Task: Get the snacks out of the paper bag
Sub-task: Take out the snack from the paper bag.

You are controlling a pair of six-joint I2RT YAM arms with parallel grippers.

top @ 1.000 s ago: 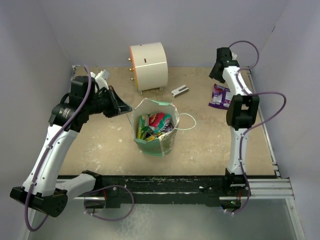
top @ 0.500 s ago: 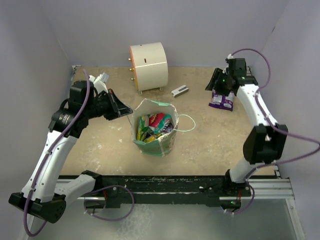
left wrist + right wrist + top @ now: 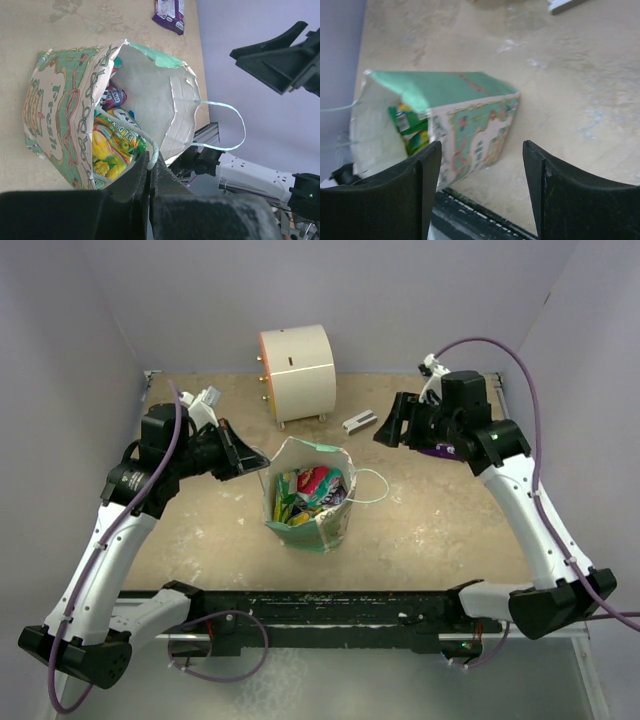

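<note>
Room: pale lilac walls stand on three sides of a sandy-beige worktop [image 3: 200,530].
Arms: two, white with black joints, one at each side.
Paper bag [image 3: 320,525]: one, mint-green, standing in the middle of the worktop with its mouth open upward.
Left fingers [image 3: 150,172]: closed, pinching a thin loop handle at the bag's left rim.
Loop handles: two. One [image 3: 155,149] runs into the left fingers and the other [image 3: 244,125] hangs free on the opposite side.
Snacks in the bag [image 3: 312,488]: several shiny packets in yellow-green, red, pink and purple. They overlap, so I cannot give an exact count.
Snack outside: one purple packet [image 3: 170,12], flat on the worktop, well apart from the bag.
Right fingers [image 3: 422,190]: spread apart with nothing between them, in the air to the right of the bag.
White cylinder [image 3: 297,370]: one, with an orange rim, at the back.
Grey-white block [image 3: 359,422]: one, small, near the right fingers.
</note>
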